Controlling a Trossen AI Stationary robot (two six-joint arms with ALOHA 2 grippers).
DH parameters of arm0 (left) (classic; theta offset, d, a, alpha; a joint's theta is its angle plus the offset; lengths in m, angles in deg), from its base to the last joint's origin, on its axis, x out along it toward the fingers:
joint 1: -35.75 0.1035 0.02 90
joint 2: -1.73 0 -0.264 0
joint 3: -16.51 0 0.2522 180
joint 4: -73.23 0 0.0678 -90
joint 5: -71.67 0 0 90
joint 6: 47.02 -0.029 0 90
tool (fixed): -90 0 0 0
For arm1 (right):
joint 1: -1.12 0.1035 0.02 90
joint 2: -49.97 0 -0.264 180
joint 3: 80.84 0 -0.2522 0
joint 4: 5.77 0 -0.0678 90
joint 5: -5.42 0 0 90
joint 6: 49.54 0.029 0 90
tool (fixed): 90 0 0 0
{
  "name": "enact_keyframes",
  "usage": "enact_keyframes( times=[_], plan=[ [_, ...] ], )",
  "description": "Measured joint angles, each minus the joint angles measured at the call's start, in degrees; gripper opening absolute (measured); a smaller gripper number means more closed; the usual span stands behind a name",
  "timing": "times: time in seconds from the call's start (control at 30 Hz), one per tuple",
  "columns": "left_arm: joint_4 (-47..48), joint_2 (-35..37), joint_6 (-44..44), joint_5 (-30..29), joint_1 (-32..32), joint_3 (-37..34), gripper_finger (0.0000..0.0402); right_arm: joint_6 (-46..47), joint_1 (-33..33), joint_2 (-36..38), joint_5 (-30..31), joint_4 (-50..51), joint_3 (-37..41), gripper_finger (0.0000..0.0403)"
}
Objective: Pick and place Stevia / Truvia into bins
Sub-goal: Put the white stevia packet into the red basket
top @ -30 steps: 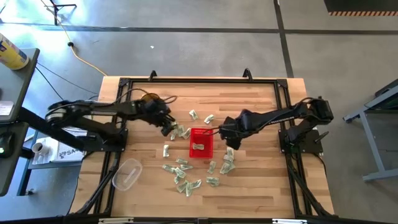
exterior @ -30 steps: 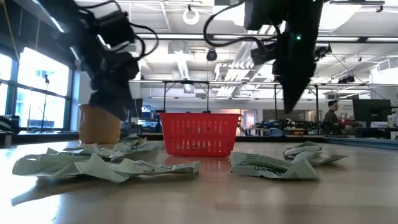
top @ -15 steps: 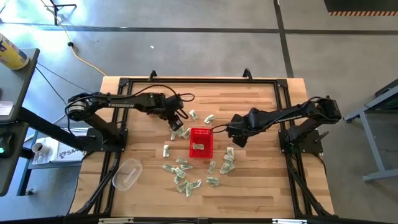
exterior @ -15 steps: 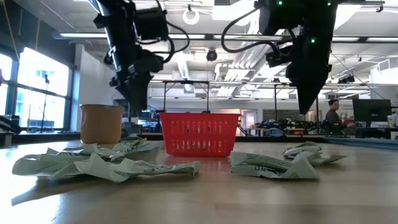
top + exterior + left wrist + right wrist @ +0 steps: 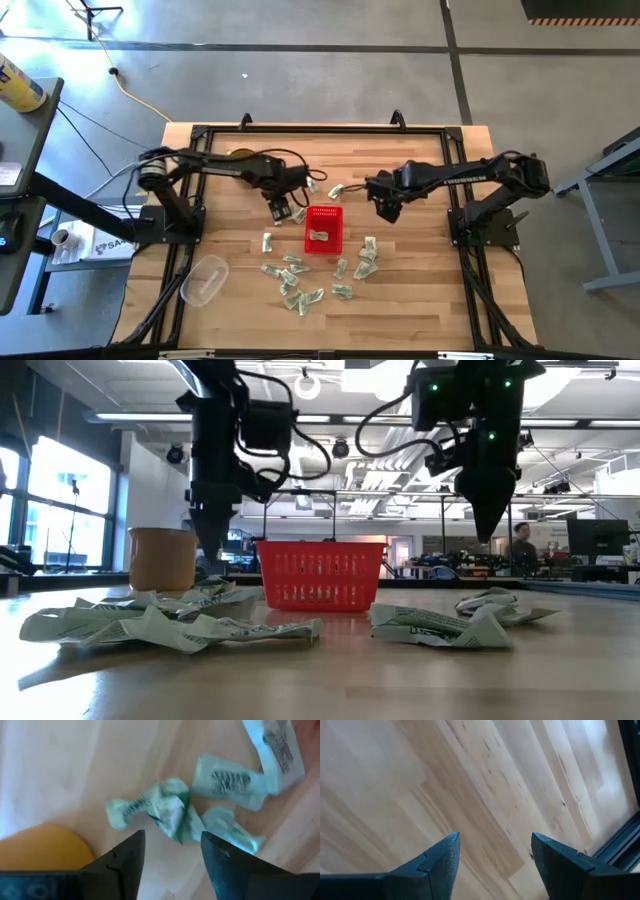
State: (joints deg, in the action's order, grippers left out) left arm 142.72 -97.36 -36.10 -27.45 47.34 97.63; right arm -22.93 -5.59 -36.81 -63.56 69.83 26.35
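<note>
Left wrist view puts us right over the work: our left gripper (image 5: pixel 170 857) hangs with its two dark fingers parted and nothing between them, a crumpled pale green and white sachet (image 5: pixel 155 812) lying on the table just beyond the tips, with flatter packets touching it. From overhead, that left gripper (image 5: pixel 281 207) sits just left of the red basket (image 5: pixel 322 228), over a small cluster of sachets at the basket's far-left corner. Our right gripper (image 5: pixel 389 208) hovers to the right of the basket, fingers also apart and empty, with only bare wood under it in its own wrist view.

We judge the step in hand to be a pick by the left arm: the fingers are lined up either side of the crumpled sachet but have not closed. The next move would call for a short drop and a gentle pinch on one packet alone, since its neighbours touch it and could come along.

At least one sachet already lies inside the basket; most remain scattered on the near side of the table (image 5: pixel 420 290). The packets are thin paper, some flat, some creased and twisted; the basket is rigid meshed plastic. An amber cup (image 5: pixel 160 558) stands far left and a clear tub (image 5: pixel 203 279) near left.
</note>
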Motion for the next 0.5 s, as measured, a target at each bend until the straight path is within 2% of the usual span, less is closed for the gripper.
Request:
enact_keyframes(
  times=[0.13,0.37,0.5],
  plan=[
    [0.26,-4.49,-0.17,2.79,0.0,2.77,0.0253,-1.89,-1.81,-0.02,-0.74,-0.38,0.0,0.0236],
    [7.45,-8.73,0.13,-2.38,0.0,7.32,0.0249,-2.6,-3.44,-0.04,-2.97,-1.0,-0.02,0.0236],
    [5.57,-8.64,0.46,-2.6,0.02,8.42,0.0241,-2.65,-3.84,-0.07,-2.95,-1.92,-0.02,0.0236]
  ],
)
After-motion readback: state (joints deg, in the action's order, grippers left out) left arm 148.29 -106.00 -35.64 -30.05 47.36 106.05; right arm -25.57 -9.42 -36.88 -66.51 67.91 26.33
